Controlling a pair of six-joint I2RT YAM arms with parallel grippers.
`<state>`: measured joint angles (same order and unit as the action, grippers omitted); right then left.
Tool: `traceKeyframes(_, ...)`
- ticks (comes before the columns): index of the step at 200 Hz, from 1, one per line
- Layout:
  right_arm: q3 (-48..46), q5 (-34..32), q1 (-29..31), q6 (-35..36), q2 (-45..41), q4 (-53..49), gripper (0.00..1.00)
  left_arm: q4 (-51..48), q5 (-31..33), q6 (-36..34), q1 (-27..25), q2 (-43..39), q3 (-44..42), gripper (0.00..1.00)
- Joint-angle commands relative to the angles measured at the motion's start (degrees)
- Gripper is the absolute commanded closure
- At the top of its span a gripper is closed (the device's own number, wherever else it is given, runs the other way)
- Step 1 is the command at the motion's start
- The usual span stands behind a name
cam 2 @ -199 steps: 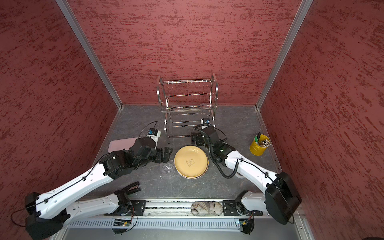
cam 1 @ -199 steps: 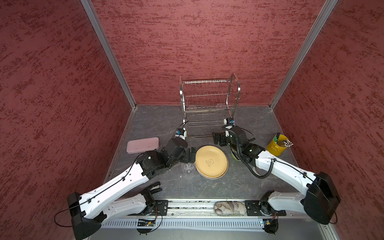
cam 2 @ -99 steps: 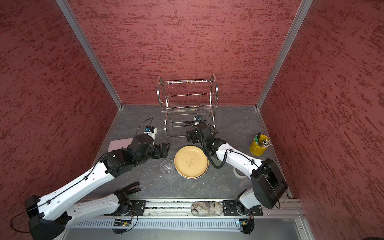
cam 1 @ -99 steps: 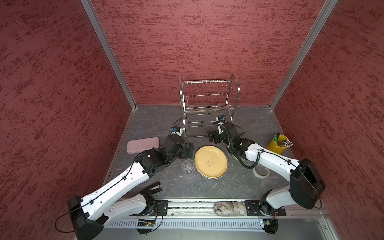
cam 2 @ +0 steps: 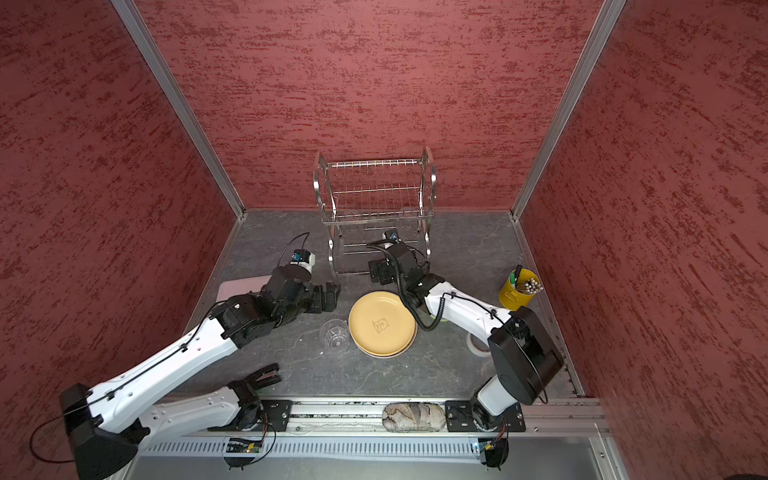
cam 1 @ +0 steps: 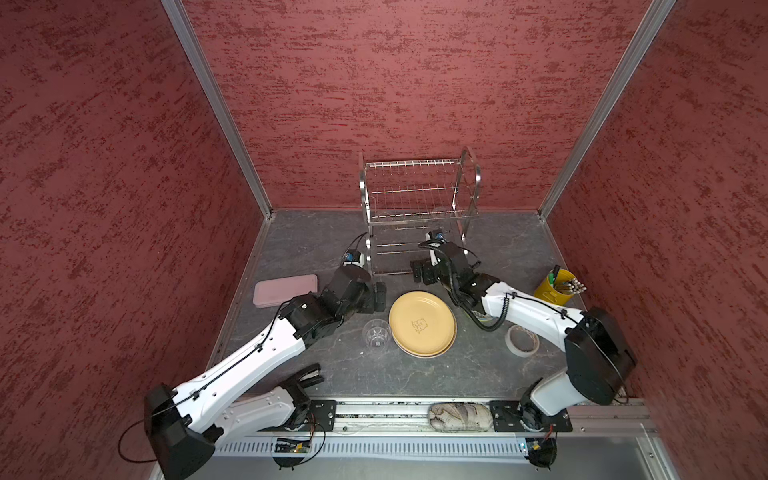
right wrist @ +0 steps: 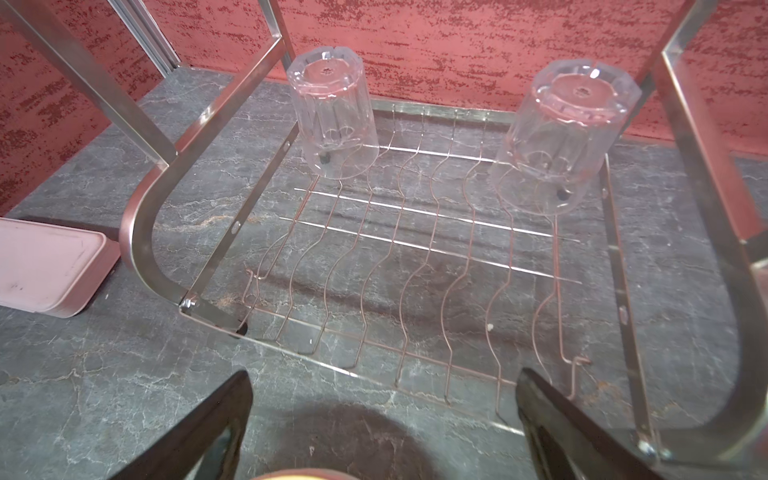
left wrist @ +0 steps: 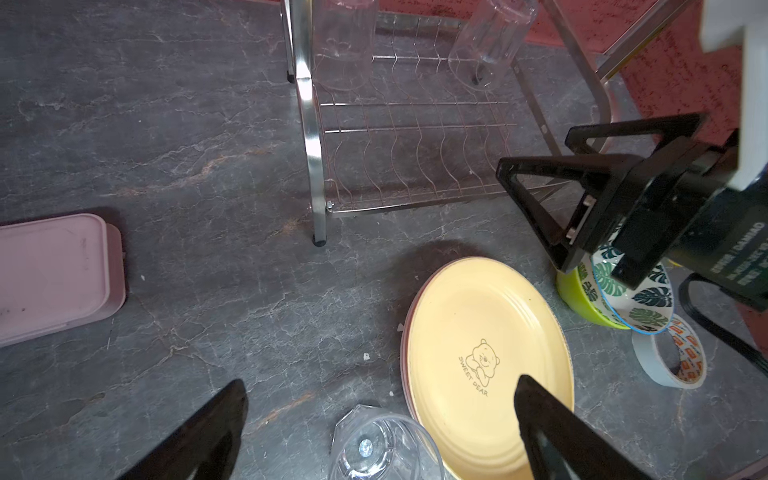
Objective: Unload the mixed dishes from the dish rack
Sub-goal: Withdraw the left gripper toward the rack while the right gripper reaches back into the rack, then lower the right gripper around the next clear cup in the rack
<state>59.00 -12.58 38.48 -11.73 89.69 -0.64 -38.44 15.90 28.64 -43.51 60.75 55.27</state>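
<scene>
Steel side frames [right wrist: 141, 232] are flanking the open front of the dish rack [cam 1: 422, 216], where the right gripper [right wrist: 382, 376], jaws spread wide, is facing the lower tier. One upturned tumbler [right wrist: 332, 112] and a second tumbler [right wrist: 561, 137] are standing at its back corners, leaving bare wire between and ahead of them, while the upper tier is capping the space overhead. On the bench [cam 1: 307, 245], stacked plates [cam 1: 422, 322], a lone tumbler [cam 1: 376, 332] and nested bowls [left wrist: 615, 299] are crowding the ground before the rack; the strip beside it, toward the pink box [cam 1: 284, 289], is lying clear.
</scene>
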Motion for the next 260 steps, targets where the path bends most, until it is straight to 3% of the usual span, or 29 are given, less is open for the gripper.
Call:
traceKeyframes(1,1.8,2.1,-0.1,1.8,1.6,4.2,0.01,2.3,1.3,-0.6,0.5,1.3,-0.6,0.0)
traceKeyframes(93,0.9,10.1,-1.2,8.9,12.9,29.3,0.01,10.4,0.0,-1.7,4.6,6.2,-2.4,0.0)
traceKeyframes(260,28.4,17.9,-6.9,4.9,36.7,24.7,0.01,23.4,-1.7,-2.9,12.0,21.9,0.6,0.0)
